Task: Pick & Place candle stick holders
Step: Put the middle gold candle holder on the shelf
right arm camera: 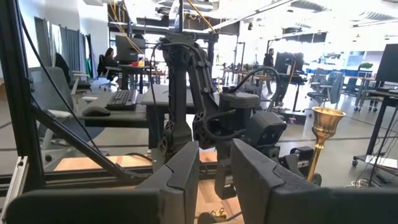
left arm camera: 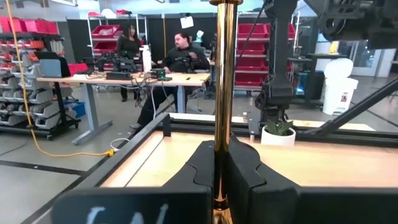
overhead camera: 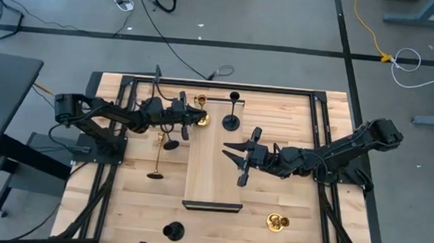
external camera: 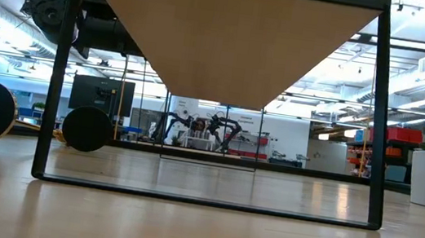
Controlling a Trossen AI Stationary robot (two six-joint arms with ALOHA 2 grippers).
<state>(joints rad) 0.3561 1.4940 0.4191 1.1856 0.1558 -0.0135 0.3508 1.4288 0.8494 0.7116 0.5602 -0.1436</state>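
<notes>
- Tabletop (overhead camera: 302,219): pale wood planks, edged by a dark frame.
- Wooden tray (overhead camera: 214,163): long, light-coloured board running down the tabletop's middle, with a dark end plate toward the near edge.
- Left arm: reaches in from the left edge toward the far end of the tray. Its left end effector (overhead camera: 196,118) is closed on the stem of a gold holder (overhead camera: 201,110); in the left wrist view the gold stem (left arm camera: 222,93) stands upright, clamped between the two dark fingers (left arm camera: 202,168).
- Right arm: reaches in from the right edge. Its right end effector (overhead camera: 234,157) hovers over the tray's middle, fingers part open, gripping nothing.
- Black holder (overhead camera: 233,111): upright at the far end of the tray.
- Gold holder lying down (overhead camera: 159,156): left of the tray, with a dark base toward the near edge.
- Black holder base (overhead camera: 172,230): near edge, left of the tray.
- Gold holder standing upright: near edge, right of the tray.
- White pot with plant (left arm camera: 278,132): seen from the left wrist, by the frame.
</notes>
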